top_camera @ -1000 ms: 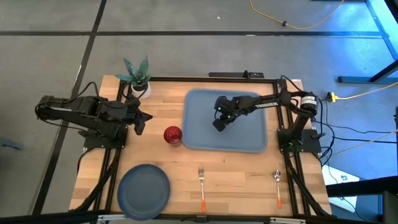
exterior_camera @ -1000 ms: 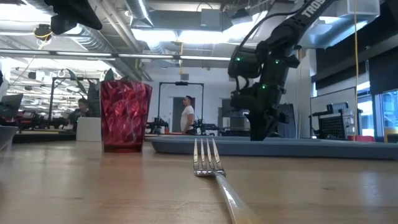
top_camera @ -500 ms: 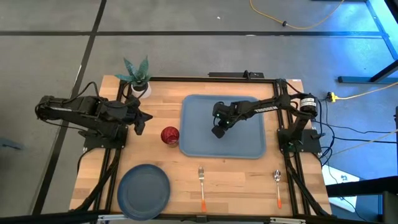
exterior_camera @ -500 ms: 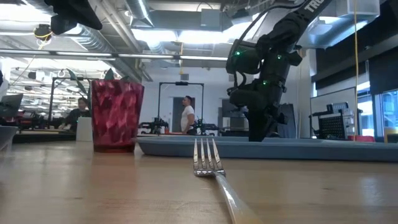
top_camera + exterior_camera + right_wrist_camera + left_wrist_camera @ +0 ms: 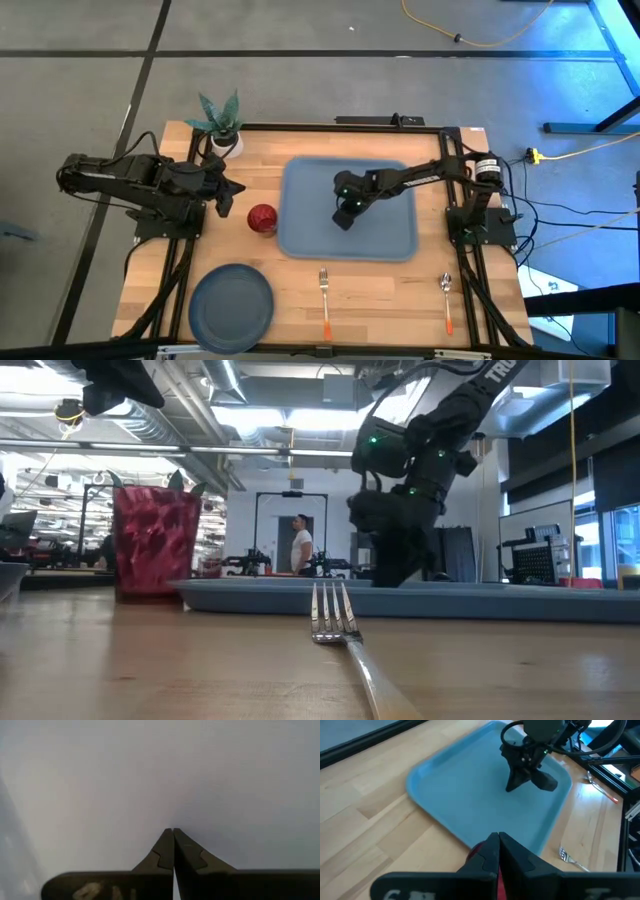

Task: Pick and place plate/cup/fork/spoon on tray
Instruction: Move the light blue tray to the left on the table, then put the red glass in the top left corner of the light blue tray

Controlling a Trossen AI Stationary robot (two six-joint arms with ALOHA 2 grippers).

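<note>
The light-blue tray [image 5: 310, 200] lies flat on the table's middle. My right gripper [image 5: 343, 222] is shut, and its tips are down on the tray's floor [image 5: 150, 780]. The dark-red cup [image 5: 262, 219] stands upright against the tray's left rim. The round blue plate [image 5: 231, 306] lies at the near left. The fork [image 5: 324, 295] and the spoon [image 5: 447, 300] lie near the front edge with their orange handles toward it. My left gripper [image 5: 228, 205] is shut and hangs in the air to the left of the cup. My right gripper presses its shut fingertips [image 5: 512, 787] down on the tray's floor [image 5: 173, 822], near the middle of the tray. The fingers come steeply from above, slanting in from the table's right. The tray stays flat on the table.
A white pot with a green plant [image 5: 222, 125] stands at the far left corner. Bare wood shows between the tray and the cutlery, and to the right of the tray. A person stands in the room far behind the table [image 5: 300, 545].
My right gripper has gone toward the table's left edge and slightly nearer, staying shut on the tray's floor. The tray has slid left with it along the table. The cup, at the tray's left rim, has slid left by about as much and stays upright.
</note>
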